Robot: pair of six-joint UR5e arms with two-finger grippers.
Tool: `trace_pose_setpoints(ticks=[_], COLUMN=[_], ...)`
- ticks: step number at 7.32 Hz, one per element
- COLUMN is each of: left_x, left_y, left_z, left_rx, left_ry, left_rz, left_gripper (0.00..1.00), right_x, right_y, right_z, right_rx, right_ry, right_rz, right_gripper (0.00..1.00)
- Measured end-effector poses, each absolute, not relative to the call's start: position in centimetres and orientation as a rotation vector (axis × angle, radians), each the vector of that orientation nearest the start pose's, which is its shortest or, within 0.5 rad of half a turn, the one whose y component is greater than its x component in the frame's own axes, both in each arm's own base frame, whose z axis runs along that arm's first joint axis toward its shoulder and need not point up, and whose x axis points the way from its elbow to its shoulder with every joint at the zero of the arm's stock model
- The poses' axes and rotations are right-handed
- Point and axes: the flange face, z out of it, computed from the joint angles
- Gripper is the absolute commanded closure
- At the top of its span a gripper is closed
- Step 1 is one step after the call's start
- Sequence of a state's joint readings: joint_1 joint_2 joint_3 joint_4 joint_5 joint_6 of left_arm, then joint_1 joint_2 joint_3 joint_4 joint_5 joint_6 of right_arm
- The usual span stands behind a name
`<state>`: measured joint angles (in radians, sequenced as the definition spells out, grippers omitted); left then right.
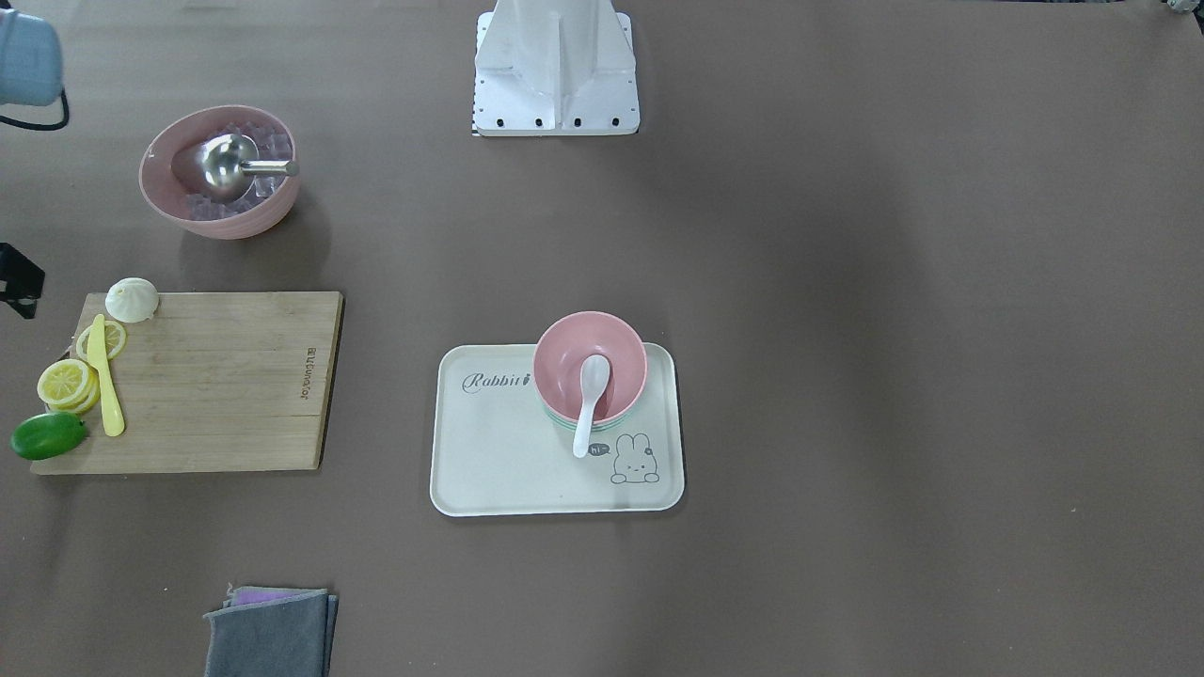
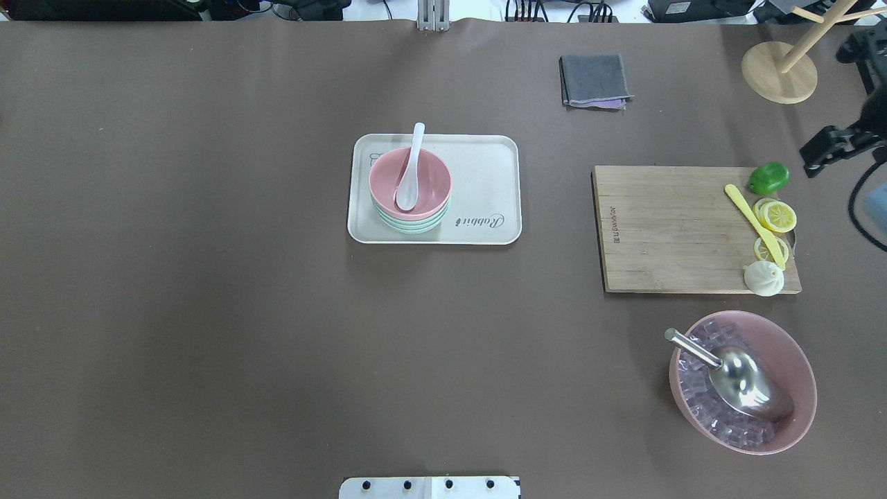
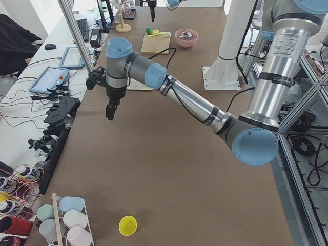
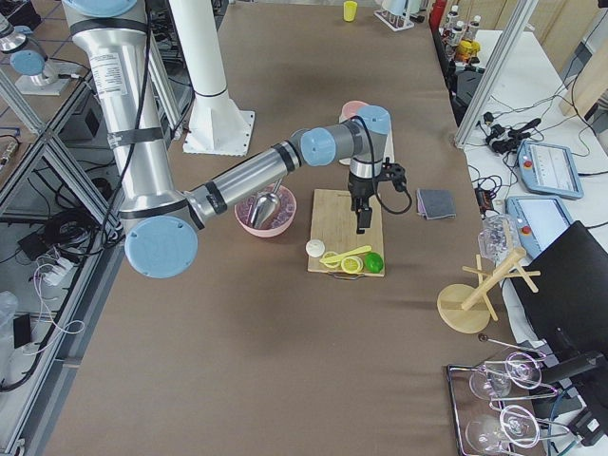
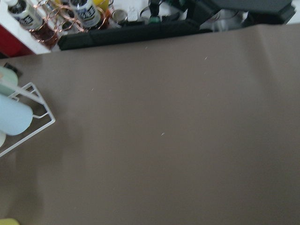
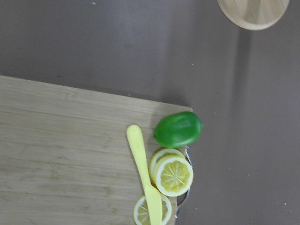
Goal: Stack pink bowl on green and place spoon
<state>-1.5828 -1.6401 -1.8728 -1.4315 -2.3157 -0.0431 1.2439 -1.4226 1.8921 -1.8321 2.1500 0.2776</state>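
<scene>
Pink bowl [image 2: 433, 184] sits nested on the green bowl [image 2: 413, 227] on the tray [image 2: 485, 166], spoon [image 2: 411, 166] inside. Right gripper [image 4: 361, 226] hangs above the cutting board [image 4: 332, 218], left gripper [image 3: 110, 114] hangs well apart at the table's left end; can't tell either's jaws.

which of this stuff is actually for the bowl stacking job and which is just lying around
For the job: small pink bowl, pale green bowl under it, white soup spoon, cream rabbit tray.

Lying about: bamboo cutting board, green lime, lemon slices, yellow plastic knife, large pink ice bowl, metal scoop, grey folded cloth.
</scene>
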Motion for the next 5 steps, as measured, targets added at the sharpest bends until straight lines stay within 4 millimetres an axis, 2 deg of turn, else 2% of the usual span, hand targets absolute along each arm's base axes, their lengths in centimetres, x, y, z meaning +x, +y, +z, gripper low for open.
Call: trace_pose_setpoints(ticks=[1, 2, 4, 5], left_x=[-7.7, -7.9, -7.9, -7.9], left_y=[-49.1, -48.2, -47.4, -47.2], left_z=[52.5, 54.7, 56.4, 57.3], left_rx=[0.205, 0.194, 0.178, 0.167], left_ry=[0.758, 0.766, 0.766, 0.767], left_rz=[0.031, 0.018, 0.009, 0.005], left_gripper=[0.02, 0.02, 0.02, 0.02], right_x=[-4.9, -1.4, 2.5, 3.8], right_y=[-51.9, -51.3, -49.9, -49.4], right_z=[49.8, 53.1, 59.0, 61.2], right_rx=[-0.006, -0.027, -0.026, -0.016], right_ry=[-0.671, -0.734, -0.792, -0.801], right_rz=[-0.096, -0.079, -0.038, -0.017], right_gripper=[0.00, 0.00, 0.00, 0.00])
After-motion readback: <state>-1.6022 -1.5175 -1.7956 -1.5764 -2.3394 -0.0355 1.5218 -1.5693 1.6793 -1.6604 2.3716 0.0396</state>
